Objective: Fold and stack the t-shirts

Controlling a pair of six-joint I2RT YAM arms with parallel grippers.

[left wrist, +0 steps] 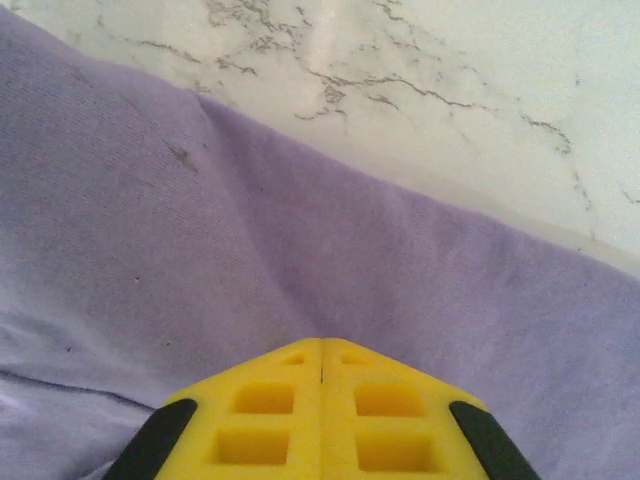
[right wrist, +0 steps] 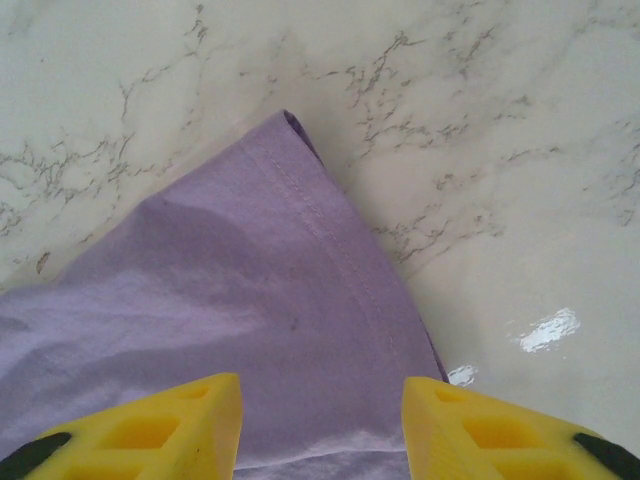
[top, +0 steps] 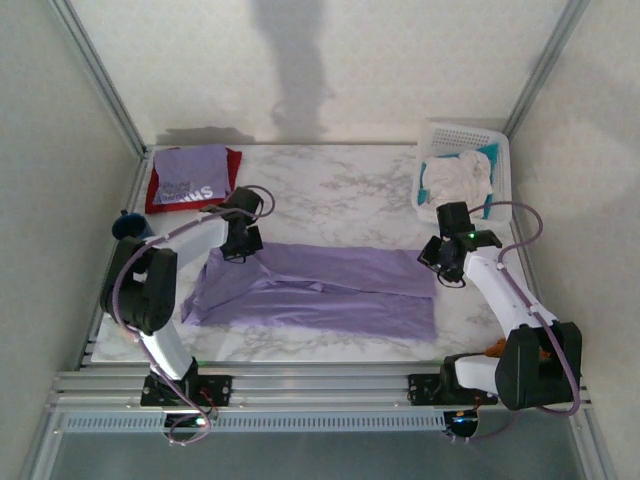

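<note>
Since my left gripper (left wrist: 321, 352) is pressed together on the far edge of the plain lavender cotton t-shirt (top: 320, 290), it's probably nipping cloth, though the pinch point is hidden. My right gripper (right wrist: 322, 390) is spread, straddling the shirt's hemmed corner at 3 o'clock, nothing held. The shirt lies spread across the middle of the white marble tabletop (top: 330, 180).

For a good fold, I'd close the right on that corner first, then lift both evenly and carry toward 6, edge taut.

There's bare marble at 12. The folded lavender lettered shirt (top: 192, 175) on the red shirt (top: 160, 200) sits at 10. The white plastic basket (top: 440, 135) at 2 is near my right wrist, so keep swings low.
</note>
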